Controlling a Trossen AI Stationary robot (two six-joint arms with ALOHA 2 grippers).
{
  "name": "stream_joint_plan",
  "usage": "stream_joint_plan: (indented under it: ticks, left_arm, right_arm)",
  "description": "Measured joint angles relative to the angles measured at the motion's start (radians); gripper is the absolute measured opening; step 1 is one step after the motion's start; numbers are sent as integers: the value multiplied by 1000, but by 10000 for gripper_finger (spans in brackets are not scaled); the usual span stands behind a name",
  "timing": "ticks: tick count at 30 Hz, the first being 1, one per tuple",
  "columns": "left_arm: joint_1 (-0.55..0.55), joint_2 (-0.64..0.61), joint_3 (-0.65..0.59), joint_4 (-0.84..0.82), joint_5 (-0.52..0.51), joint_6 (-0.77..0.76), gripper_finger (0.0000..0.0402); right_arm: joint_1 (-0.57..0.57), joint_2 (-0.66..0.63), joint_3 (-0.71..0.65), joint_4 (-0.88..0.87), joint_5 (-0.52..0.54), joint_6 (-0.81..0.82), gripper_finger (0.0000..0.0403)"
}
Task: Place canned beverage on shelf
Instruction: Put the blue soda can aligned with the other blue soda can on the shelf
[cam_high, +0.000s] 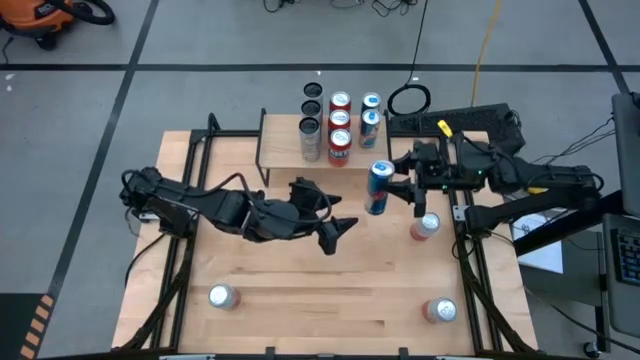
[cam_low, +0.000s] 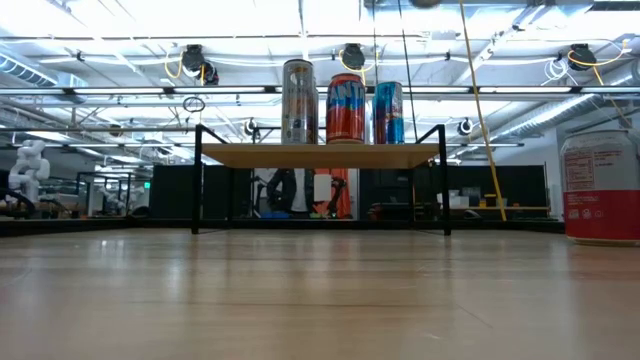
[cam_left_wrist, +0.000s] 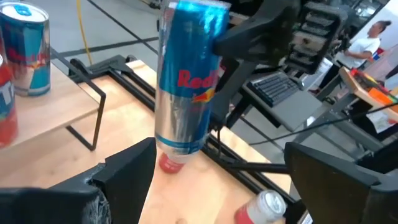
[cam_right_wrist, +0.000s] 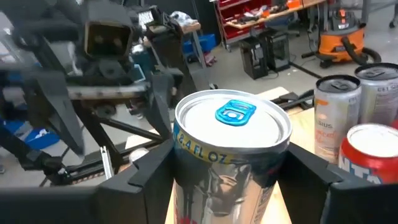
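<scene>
Beside shelf (cam_high: 300, 148), right side: right gripper (cam_high: 398, 187) is clamping blue can (cam_high: 379, 187) at mid-body, holding it upright above table for a level set-down w/ the others. Left gripper (cam_high: 338, 232) is waiting mid-table, jaws spread, empty.

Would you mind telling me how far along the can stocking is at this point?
Done: several cans already stand on the shelf. In hand: the right hand holds a blue can lifted above the table, beside the shelf and not yet on it. The left hand is open and empty, mid-table. Left: placing the blue can, then three more cans standing on the table.
</scene>
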Motion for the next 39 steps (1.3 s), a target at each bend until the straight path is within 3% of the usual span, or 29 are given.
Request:
stream_joint_plan:
  ticks: [9,14,18,25,39]
  left_arm:
    - [-42,0,0,-42,0,-52,357]
    - [-53,0,0,-40,-1,-83,357]
    - [-58,0,0,-41,-4,-102,357]
    - [-54,0,0,-68,-6,-101,357]
    - [-1,0,-1,-69,46,-69,357]
  right_arm:
    - [-1,-157,-234,117,-46,13,215]
    - [-47,-183,-268,126,-57,-30,215]
    - [-127,-165,-268,151,-105,-81,215]
    - [-292,-112,-268,200,-307,-90,215]
    - [-510,-7,-268,253,-445,-289,215]
